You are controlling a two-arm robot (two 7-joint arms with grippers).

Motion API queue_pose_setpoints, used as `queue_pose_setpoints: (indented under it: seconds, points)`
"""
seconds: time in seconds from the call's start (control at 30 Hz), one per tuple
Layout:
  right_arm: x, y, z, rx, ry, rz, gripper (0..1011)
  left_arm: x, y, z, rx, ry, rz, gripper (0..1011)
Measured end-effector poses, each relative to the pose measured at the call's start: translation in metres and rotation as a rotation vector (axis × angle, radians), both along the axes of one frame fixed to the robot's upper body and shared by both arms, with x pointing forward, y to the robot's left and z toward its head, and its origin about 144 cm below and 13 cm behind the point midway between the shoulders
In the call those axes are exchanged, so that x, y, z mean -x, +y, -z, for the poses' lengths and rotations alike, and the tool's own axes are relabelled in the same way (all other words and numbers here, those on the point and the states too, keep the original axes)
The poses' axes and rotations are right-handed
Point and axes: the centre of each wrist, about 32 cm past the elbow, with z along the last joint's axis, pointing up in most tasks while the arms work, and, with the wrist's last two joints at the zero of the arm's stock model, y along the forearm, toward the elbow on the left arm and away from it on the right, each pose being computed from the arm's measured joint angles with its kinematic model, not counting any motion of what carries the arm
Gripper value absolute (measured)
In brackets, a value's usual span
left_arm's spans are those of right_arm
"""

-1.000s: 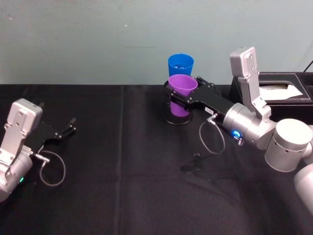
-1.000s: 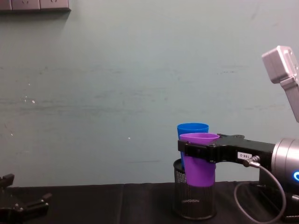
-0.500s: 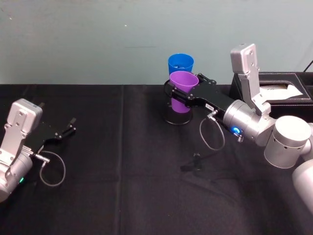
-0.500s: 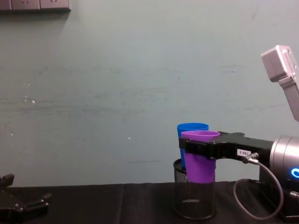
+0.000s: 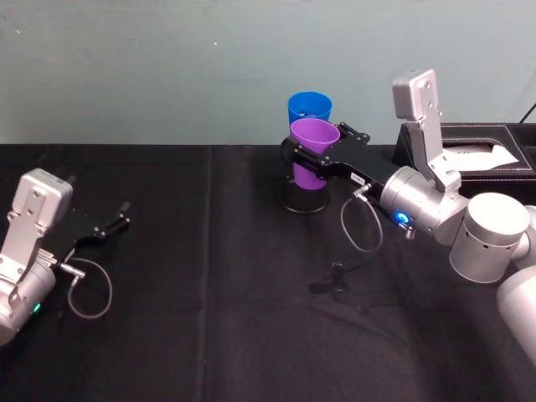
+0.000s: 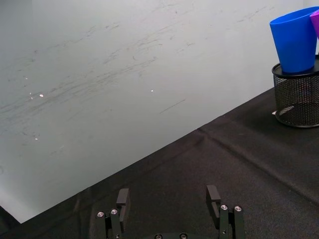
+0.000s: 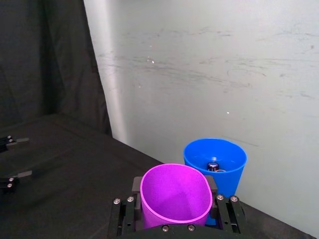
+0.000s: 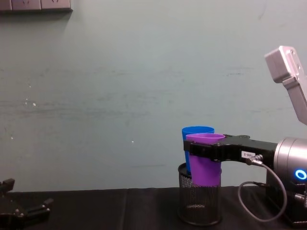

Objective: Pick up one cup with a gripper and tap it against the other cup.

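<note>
The purple cup (image 5: pixel 313 142) is held up in the air at the back of the table (image 5: pixel 209 327), with its open end up. It is squeezed between the two black fingers of the right gripper (image 5: pixel 311 157), which are pressed on both sides of it just under the rim. The cup is seen a little tilted in the head view. The blue cup (image 5: pixel 309 107) is found right behind it, next to the green wall (image 8: pixel 120 86). The two cups are very close, but whether they are touching cannot be told. The blue cup is set on top of an upturned black mesh holder (image 8: pixel 199 206), and the bottom of the purple cup is seen just at the top of that holder. A small dark round thing (image 7: pixel 213 165) is seen down inside the blue cup. A small black clip (image 5: pixel 331 280) is left on the table nearer the robot, and a black box (image 5: pixel 486 146) is placed on the right. The left gripper (image 6: pixel 167 199) is parked low at the far left of the table, and its fingers are spread apart with nothing between them.
</note>
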Motion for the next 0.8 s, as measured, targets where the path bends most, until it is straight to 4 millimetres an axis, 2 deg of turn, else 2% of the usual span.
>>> queue_pose_setpoints:
  seconds: [0.8]
  points:
    - [-0.019, -0.001, -0.006, 0.002, 0.005, 0.020, 731, 0.000, 0.000, 0.000, 0.000, 0.000, 0.000, 1000]
